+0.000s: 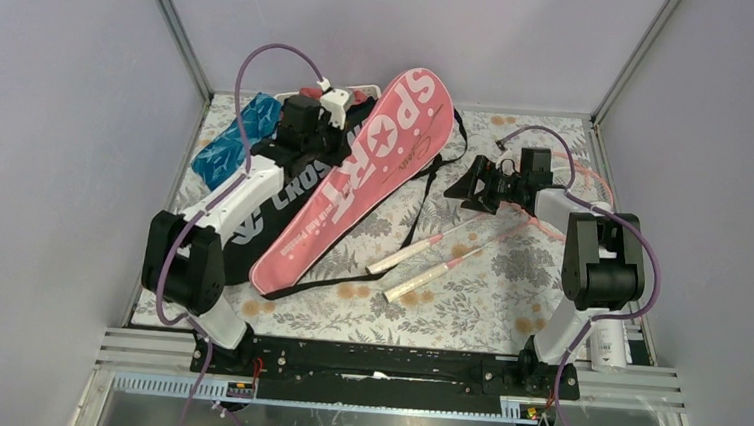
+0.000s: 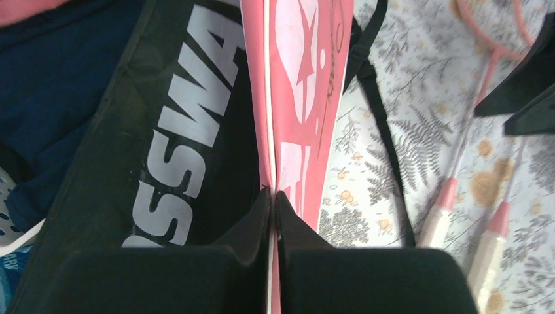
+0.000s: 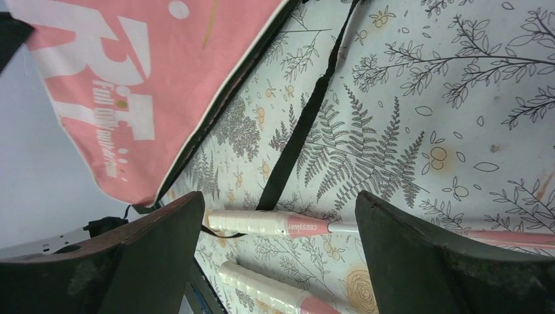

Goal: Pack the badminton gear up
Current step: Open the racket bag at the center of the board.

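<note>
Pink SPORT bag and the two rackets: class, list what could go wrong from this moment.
The left pincer grips the pink SPORT bag only by its thin edge; it might slip out.
Two racket handles lie close together under the open right pincer, so it may catch both or nudge one.
The black strap reaches the upper handle and could snag.

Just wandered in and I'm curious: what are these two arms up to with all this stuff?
They are packing badminton gear. The left gripper is pinched shut on the edge of the pink SPORT bag, which lies partly over the black bag. The right gripper hangs open above two white-handled rackets lying on the table.
</note>
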`<move>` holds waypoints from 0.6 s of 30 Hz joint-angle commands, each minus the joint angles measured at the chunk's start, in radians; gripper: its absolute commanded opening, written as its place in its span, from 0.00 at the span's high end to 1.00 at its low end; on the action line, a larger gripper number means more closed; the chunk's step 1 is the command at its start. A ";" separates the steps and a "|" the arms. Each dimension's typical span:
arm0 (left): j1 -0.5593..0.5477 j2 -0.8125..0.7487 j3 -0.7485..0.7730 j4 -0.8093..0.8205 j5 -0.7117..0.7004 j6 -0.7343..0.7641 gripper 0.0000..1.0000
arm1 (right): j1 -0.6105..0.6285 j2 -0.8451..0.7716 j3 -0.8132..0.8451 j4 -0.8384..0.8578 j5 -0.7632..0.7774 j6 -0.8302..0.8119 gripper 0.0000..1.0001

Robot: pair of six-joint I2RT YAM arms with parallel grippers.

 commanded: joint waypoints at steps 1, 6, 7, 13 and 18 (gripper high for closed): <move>-0.001 0.035 -0.044 0.087 -0.021 0.087 0.92 | -0.003 -0.011 0.035 0.000 0.019 -0.004 0.08; -0.003 0.136 0.005 0.012 0.027 0.127 0.70 | -0.005 -0.014 0.037 -0.019 0.024 -0.015 0.08; -0.002 0.152 0.012 0.003 0.035 0.127 0.65 | -0.004 -0.016 0.036 -0.022 0.026 -0.020 0.08; -0.003 0.222 0.056 -0.014 0.034 0.145 0.43 | -0.003 -0.006 0.026 -0.031 0.054 -0.016 0.09; -0.009 0.275 0.103 -0.044 0.060 0.169 0.29 | 0.001 0.041 0.035 -0.028 0.091 0.002 0.11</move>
